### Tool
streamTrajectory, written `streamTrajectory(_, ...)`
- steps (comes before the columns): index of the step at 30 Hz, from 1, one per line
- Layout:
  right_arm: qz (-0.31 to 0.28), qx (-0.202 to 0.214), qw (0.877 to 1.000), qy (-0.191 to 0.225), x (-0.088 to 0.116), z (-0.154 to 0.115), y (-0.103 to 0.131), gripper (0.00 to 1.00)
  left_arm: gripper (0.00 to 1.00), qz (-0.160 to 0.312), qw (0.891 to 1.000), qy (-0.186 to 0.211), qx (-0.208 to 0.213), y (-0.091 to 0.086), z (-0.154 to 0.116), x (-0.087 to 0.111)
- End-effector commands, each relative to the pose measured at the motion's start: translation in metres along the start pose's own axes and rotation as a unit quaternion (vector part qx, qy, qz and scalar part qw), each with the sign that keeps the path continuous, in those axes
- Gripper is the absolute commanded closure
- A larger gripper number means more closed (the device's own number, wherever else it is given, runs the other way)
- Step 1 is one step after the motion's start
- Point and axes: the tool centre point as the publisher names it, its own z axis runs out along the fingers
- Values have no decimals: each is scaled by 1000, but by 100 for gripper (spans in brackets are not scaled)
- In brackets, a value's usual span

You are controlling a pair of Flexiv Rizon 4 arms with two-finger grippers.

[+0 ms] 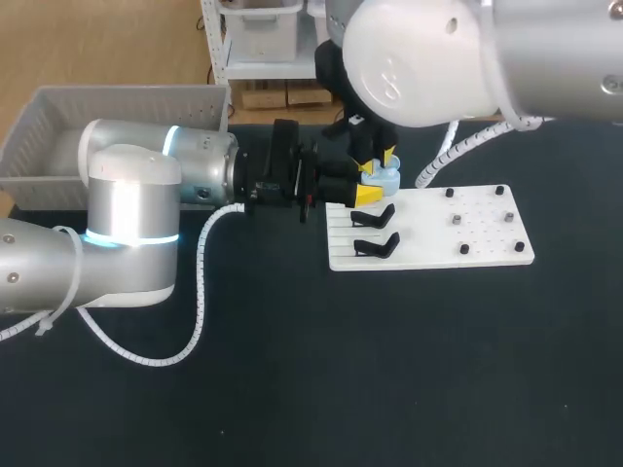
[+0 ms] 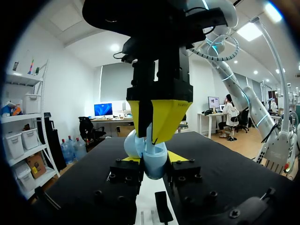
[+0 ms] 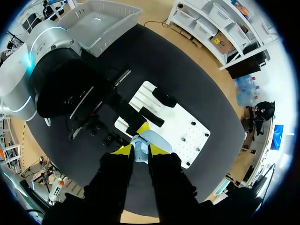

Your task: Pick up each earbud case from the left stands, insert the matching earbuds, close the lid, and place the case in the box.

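Left hand (image 2: pixel 153 160): reaches in level from the left side of the worktop (image 1: pixel 292 389). Its two yellow tips stand a moderate way apart, one pressed against each side of the pale blue case (image 2: pixel 154 168). It is clamped on the lower body of the case.

Case: held at the far left end of the white board (image 1: pixel 487 233), on the side that carries the stands (image 1: pixel 374 216). In the left wrist view a rounded blue part sticks out to one side above the body. Whether this is an open lid cannot be told.

Right hand (image 2: pixel 153 131): comes down from above and meets the top of the case, directly over the left hand. It is clamped on something there, but on what exactly cannot be told.

Stands: two black ones lie on the board, nearer than the case and clear of both hands.

Board, right part: several small dark pieces (image 1: pixel 455 221) sit in a spaced pattern, too small to identify.

Box (image 1: pixel 58 126): a grey basket at the far left corner of the worktop, well apart from the case, behind the left arm.
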Motion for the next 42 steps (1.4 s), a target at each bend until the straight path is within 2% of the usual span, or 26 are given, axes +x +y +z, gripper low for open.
streamTrajectory(1, 0, 1, 1000, 2, -2, 1, -1, 100, 100, 2, 1000, -1, -2, -1, 0, 1)
streamTrajectory(9, 1, 2, 1000, 5, -3, 5, -1, 100, 100, 2, 1000, -1, -2, -1, 0, 1)
streamTrajectory(11, 1, 1, 1000, 4, -1, 4, -1, 60, 100, 2, 1000, -1, -2, -1, 0, 1)
streamTrajectory(12, 1, 1, 1000, 4, 0, 3, -1, 29, 100, 2, 1000, -1, -2, -1, 0, 1)
streamTrajectory(13, 1, 1, 1000, 3, 1, 2, -1, 4, 100, 2, 1000, -1, -2, -1, 0, 1)
streamTrajectory(14, 1, 2, 1000, 1, 3, -1, 0, 0, 100, 2, 1000, -1, -2, -1, 0, 1)
streamTrajectory(21, 6, -5, 999, -36, 20, -27, -3, 0, 100, 2, 1000, -1, -2, -1, 0, 1)
streamTrajectory(24, 41, -6, 997, -61, 17, -35, -16, 0, 100, 2, 1000, -1, -2, -1, 0, 1)
streamTrajectory(27, 103, -8, 990, -97, 8, -39, -35, 0, 100, 2, 1000, -1, -2, -1, 0, 1)
streamTrajectory(29, 159, -3, 980, -122, 1, -38, -49, 0, 100, 2, 1000, -1, -2, -1, 0, 1)
streamTrajectory(34, 227, 8, 963, -144, -8, -25, -67, 0, 100, 2, 1000, -1, -2, -1, 0, 1)
streamTrajectory(38, 248, 26, 954, -166, -12, -16, -73, 0, 100, 2, 1000, -1, -2, -1, 0, 1)
streamTrajectory(42, 258, 29, 952, -163, -19, -4, -77, 0, 100, 2, 1000, -1, -2, -1, 0, 1)
